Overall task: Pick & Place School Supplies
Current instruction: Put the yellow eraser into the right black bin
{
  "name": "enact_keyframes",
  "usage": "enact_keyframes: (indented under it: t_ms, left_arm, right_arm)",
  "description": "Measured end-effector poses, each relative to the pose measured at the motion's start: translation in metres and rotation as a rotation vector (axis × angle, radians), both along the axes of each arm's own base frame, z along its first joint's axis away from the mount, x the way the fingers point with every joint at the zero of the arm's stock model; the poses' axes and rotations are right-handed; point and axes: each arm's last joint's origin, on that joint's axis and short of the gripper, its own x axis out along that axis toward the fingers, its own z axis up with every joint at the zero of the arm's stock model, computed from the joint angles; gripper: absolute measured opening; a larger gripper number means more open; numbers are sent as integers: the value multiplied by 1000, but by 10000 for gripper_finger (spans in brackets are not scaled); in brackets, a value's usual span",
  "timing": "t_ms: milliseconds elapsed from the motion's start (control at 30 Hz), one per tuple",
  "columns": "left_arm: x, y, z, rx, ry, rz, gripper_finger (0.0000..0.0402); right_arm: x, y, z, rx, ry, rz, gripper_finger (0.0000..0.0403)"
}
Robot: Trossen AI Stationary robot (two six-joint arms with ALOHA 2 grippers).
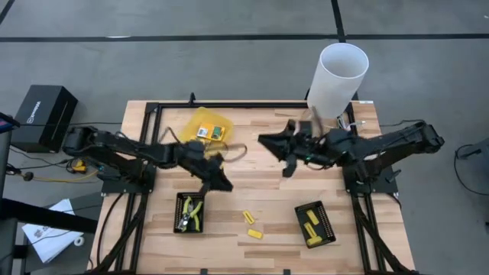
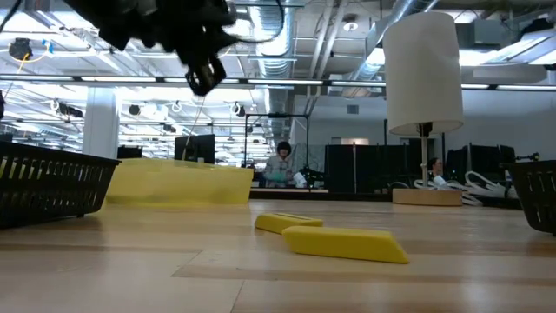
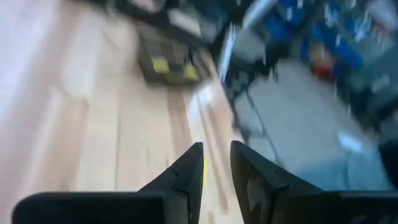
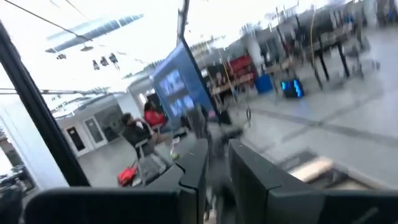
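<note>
No text, brand or number can be read anywhere. The black box (image 1: 44,116) beside the table carries a white mark, too small to make out.

1. Floor (image 1: 229,19): grey, crossed by dark lines.
2. Black box (image 1: 44,116) beside the wooden table (image 1: 260,183).
3. Ceiling (image 2: 313,43): exposed ducts, strip lights.
4. Person (image 2: 280,165) seated at far desks; dark monitors (image 2: 356,169) nearby.

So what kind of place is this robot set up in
Most likely a large open lab or industrial workspace. The low view shows exposed ceiling pipes and ducts, rows of desks with monitors and a seated person behind the wooden table, which stands on a bare concrete floor.
</note>
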Motion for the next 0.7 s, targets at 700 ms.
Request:
enact_keyframes:
  t_ms: [700]
  left_arm:
    - [59,-51,-55,105,88,-44,1]
  right_arm:
    - [-93,-25,37,-232,91,58,56]
